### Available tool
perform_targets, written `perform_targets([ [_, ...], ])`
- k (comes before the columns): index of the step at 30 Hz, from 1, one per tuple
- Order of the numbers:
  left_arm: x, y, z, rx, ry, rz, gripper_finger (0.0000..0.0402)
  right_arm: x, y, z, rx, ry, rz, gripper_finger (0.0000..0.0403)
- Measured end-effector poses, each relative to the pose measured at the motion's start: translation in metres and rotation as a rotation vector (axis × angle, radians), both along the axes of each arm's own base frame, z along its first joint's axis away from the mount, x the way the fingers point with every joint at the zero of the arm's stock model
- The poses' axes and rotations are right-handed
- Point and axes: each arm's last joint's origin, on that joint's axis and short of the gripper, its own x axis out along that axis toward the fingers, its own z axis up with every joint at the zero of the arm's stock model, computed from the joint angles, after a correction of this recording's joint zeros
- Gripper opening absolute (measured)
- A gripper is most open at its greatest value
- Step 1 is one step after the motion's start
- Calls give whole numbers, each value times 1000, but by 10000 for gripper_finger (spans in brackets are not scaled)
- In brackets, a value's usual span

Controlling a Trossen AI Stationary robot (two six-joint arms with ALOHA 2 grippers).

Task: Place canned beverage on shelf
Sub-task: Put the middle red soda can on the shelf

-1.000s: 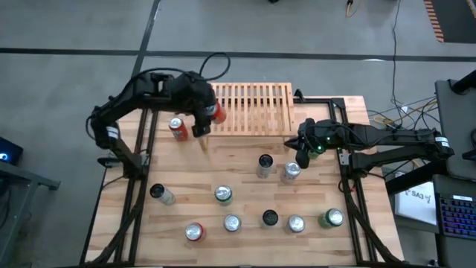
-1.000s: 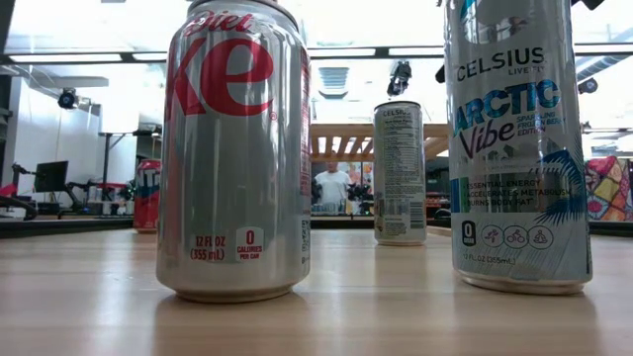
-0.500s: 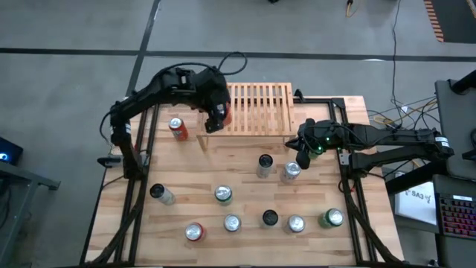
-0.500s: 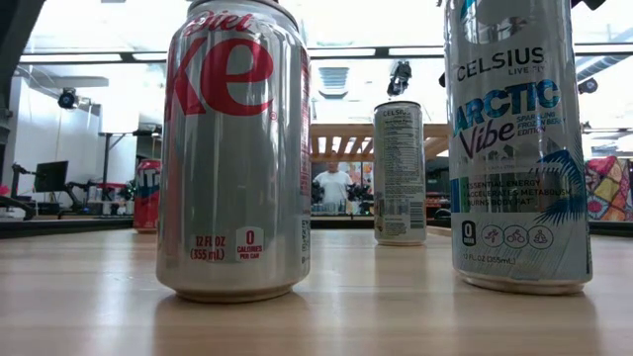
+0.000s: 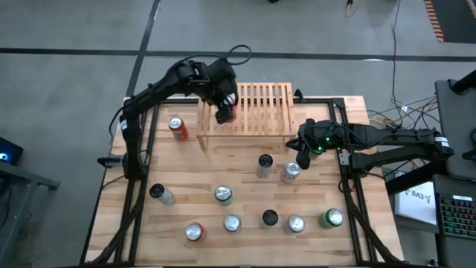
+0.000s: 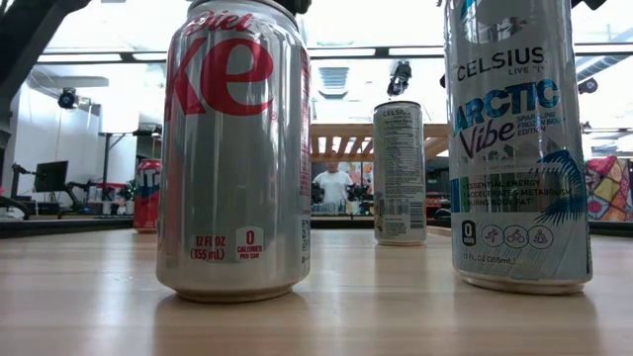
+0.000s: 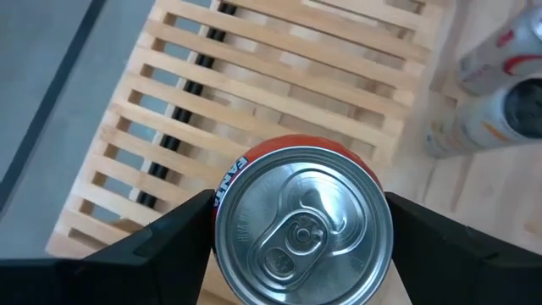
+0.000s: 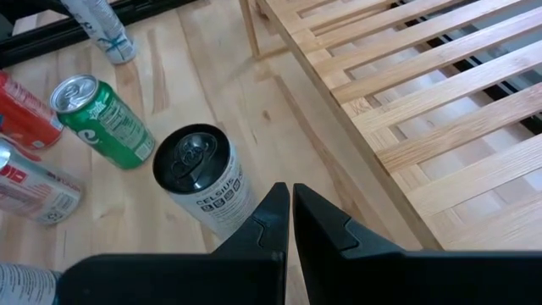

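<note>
The left gripper (image 7: pixel 301 246) grips the orange can (image 7: pixel 301 226) above the shelf (image 7: pixel 279 93); it should probably lower it straight, upright, onto the slats. The right gripper (image 8: pixel 290 207) waits closed and empty.

Robotics lab / test workshop. Wood table (image 5: pixel 245 186) on a bare grey concrete floor (image 5: pixel 74 30), w/ loose cables (image 5: pixel 387 115) and a keyboard (image 5: pixel 455 216) just beside the table. Beyond the table: monitor (image 6: pixel 51 176), ceiling strip lights (image 6: pixel 84 57), a person (image 6: pixel 333 185) standing far back.
</note>
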Motion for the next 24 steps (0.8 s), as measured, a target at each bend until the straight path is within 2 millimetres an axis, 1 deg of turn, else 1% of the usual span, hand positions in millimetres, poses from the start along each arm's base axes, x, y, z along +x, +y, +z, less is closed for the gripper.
perform_targets([
  [9,4,10,-7,-1,10,16,287,0,0,0,0,-1,0,9],
  [24,7,14,-6,14,-29,26,287,0,0,0,0,-1,-1,9],
])
